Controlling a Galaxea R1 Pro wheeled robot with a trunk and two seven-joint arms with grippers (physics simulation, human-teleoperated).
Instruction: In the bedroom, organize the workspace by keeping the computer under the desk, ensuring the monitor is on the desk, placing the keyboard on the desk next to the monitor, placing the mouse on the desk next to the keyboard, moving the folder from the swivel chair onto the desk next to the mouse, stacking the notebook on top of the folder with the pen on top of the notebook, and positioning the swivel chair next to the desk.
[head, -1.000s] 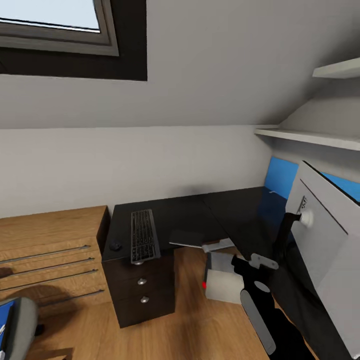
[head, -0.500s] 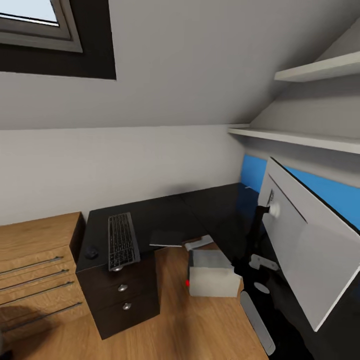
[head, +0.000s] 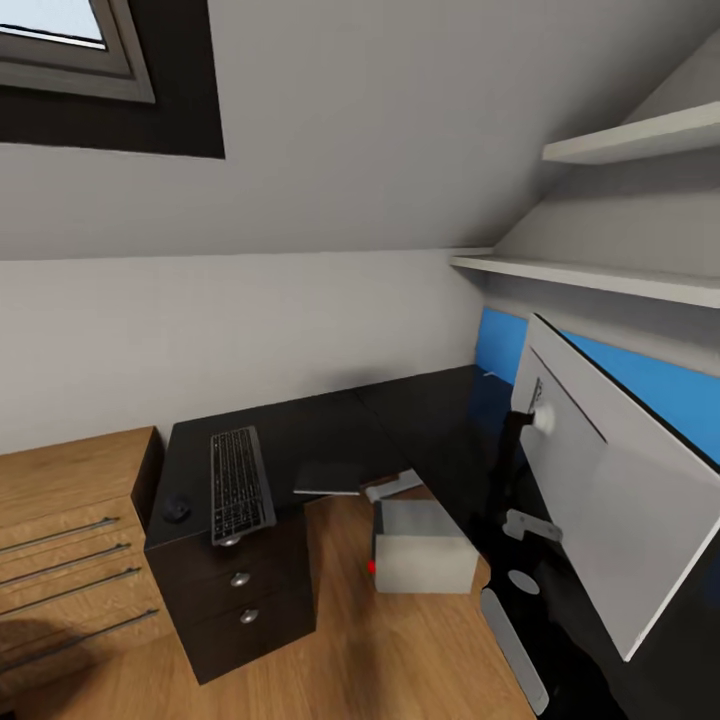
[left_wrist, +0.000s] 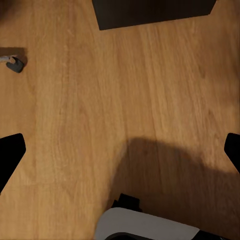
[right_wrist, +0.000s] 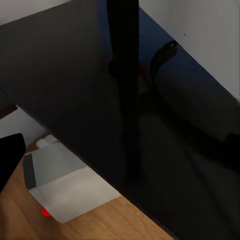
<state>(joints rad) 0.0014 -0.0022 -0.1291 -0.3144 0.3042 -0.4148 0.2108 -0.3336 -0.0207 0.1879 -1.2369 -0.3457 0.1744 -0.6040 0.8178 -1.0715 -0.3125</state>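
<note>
View had swung right vs. a sec ago: camera turn, not objects moving. Nearest, monitor (head: 610, 480) stood on the desk (head: 420, 420), its back to the robot. Computer (head: 425, 550) sat on floor by the desk edge. Farther: keyboard (head: 238, 482), mouse (head: 177, 510) beside it, dark flat item (head: 330, 477), prob. notebook. Left gripper (left_wrist: 120, 155) tips wide apart over floor; right gripper's state: can't tell.

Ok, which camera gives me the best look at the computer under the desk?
The head view: the whole grey computer sits on the floor at the black desk's edge, red light showing. The right wrist view catches it closer, partly tucked under the desk edge. The left wrist view looks at bare floor.
</note>
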